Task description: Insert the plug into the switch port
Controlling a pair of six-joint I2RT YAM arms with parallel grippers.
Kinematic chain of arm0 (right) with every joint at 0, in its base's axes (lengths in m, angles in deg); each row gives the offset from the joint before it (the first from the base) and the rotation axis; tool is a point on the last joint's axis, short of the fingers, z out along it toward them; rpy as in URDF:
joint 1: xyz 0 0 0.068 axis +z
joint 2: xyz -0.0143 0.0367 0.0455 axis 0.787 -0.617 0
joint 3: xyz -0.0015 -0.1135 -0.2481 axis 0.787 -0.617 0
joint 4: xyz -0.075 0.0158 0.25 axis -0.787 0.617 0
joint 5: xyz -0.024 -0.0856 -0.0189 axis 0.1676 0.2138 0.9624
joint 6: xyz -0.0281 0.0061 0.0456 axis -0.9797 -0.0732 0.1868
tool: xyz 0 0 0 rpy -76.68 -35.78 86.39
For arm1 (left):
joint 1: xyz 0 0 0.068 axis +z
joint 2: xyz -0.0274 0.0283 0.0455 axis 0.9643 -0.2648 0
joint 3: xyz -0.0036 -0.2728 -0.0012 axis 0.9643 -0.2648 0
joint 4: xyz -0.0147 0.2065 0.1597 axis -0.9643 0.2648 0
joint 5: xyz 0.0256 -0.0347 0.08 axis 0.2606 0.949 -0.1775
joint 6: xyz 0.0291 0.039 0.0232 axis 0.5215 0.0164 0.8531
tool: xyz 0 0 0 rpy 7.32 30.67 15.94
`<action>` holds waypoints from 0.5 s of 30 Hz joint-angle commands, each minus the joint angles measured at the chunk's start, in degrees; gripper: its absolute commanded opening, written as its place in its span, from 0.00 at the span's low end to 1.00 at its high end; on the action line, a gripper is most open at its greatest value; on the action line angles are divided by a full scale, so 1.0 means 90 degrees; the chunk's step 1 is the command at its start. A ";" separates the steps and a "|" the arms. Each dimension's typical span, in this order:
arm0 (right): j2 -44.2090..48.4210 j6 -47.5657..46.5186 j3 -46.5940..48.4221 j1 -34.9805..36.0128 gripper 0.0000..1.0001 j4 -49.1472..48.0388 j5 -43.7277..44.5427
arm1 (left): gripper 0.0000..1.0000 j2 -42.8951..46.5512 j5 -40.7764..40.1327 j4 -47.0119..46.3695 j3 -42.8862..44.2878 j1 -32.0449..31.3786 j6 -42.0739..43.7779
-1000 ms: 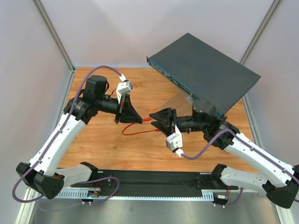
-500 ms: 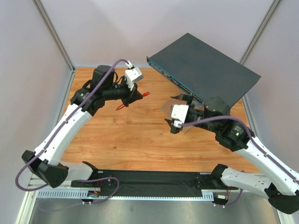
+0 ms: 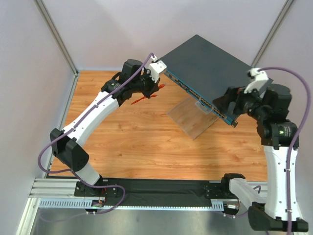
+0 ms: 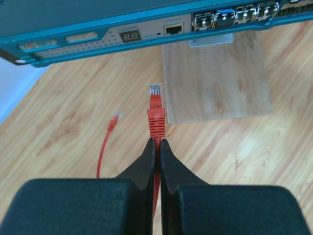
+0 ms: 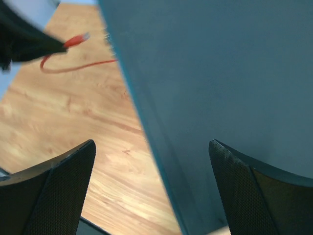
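My left gripper [image 4: 157,142] is shut on the thin red cable just behind the red-booted plug [image 4: 155,110]. The plug sticks out ahead of the fingertips and points at the switch's front face [image 4: 98,36], a short gap below it. A single square port [image 4: 173,29] sits slightly right of the plug's line, and more ports [image 4: 244,13] run to the right. In the top view the left gripper [image 3: 155,88] holds the plug [image 3: 160,86] at the left end of the dark switch [image 3: 215,68]. My right gripper [image 5: 151,144] is open and straddles the switch's right front end [image 3: 226,106].
The cable's free end [image 4: 113,121] hangs loose over the wooden table [image 3: 122,137]. A clear plate lies under the switch's front edge. Grey walls enclose the table, and a black rail [image 3: 161,188] runs along the near edge.
My left arm has carried the plug up and right from mid-table to the switch's left end. My right arm has swung right and now straddles the switch's right end, open.
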 commanded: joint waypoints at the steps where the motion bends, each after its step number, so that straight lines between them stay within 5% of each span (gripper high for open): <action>1: 0.0038 0.1581 0.0322 -0.1243 0.98 0.0776 -0.1362 | 0.00 -0.0038 0.0388 -0.0578 0.0233 -0.0091 -0.0318; 5: -0.0079 0.2323 0.0176 -0.3222 0.98 0.1070 -0.2631 | 0.00 -0.0048 0.0427 -0.0695 0.0194 -0.0228 -0.0309; 8: -0.0109 0.2483 0.0059 -0.3968 1.00 0.1119 -0.3268 | 0.00 -0.0126 0.0428 -0.0676 0.0282 -0.0287 -0.0386; 15: -0.0304 0.2298 -0.0243 -0.4722 1.00 0.1528 -0.3474 | 0.00 -0.0224 0.0476 -0.0686 0.0389 -0.0297 -0.0534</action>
